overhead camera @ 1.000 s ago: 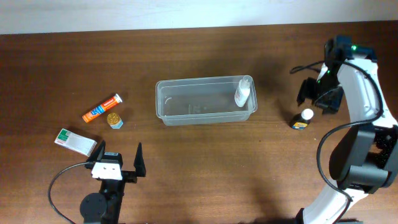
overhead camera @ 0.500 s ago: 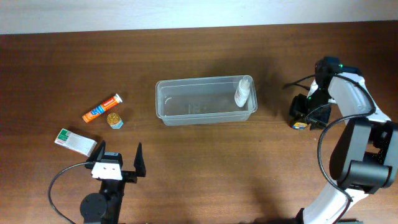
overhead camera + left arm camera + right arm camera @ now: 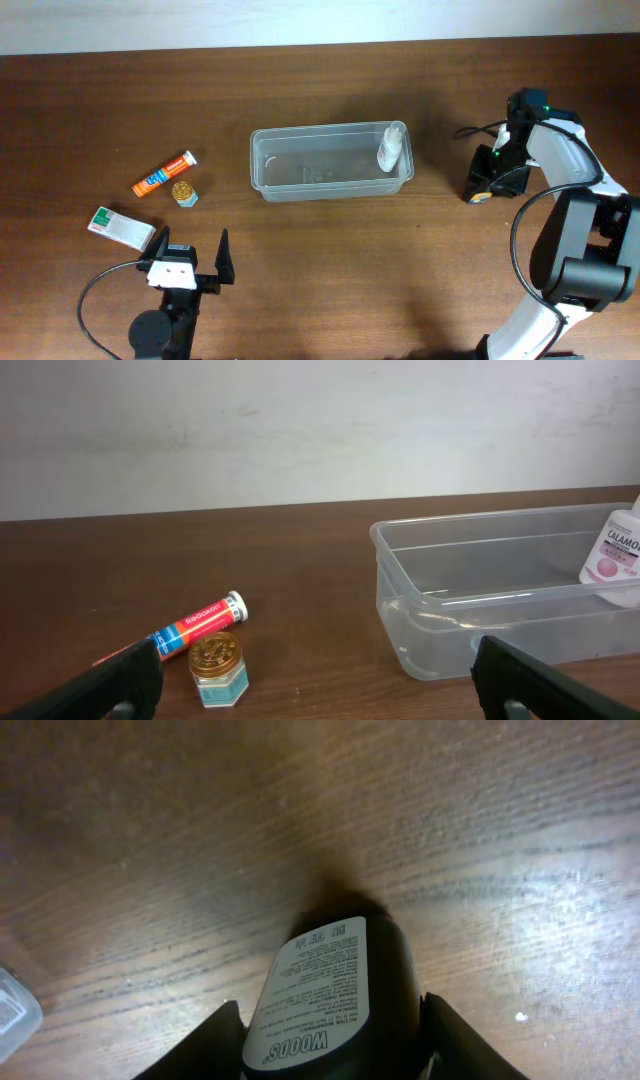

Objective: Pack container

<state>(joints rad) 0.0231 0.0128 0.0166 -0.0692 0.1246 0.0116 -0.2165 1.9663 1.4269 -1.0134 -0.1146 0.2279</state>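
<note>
The container (image 3: 300, 190) is a clear plastic tub at mid-table, with a white lotion bottle (image 3: 391, 148) standing in its right end. To its right, my right gripper (image 3: 490, 180) is low over a dark bottle (image 3: 478, 195) with a yellow label, mostly hidden from above. In the right wrist view the dark bottle (image 3: 330, 980) fills the gap of my right gripper (image 3: 335, 1045), both fingers against its sides. My left gripper (image 3: 195, 245) stands open near the front left. From its wrist the container (image 3: 450, 650) lies ahead right.
An orange tube (image 3: 164, 174) and a small gold-lidded jar (image 3: 183, 192) lie left of the tub. A green-and-white box (image 3: 122, 227) sits nearer the front left edge. In the left wrist view the tube (image 3: 195, 628) and jar (image 3: 218, 668) are just ahead of the fingers.
My right gripper has come down and left over the dark bottle and narrowed its jaws around it. The left arm has not moved.
</note>
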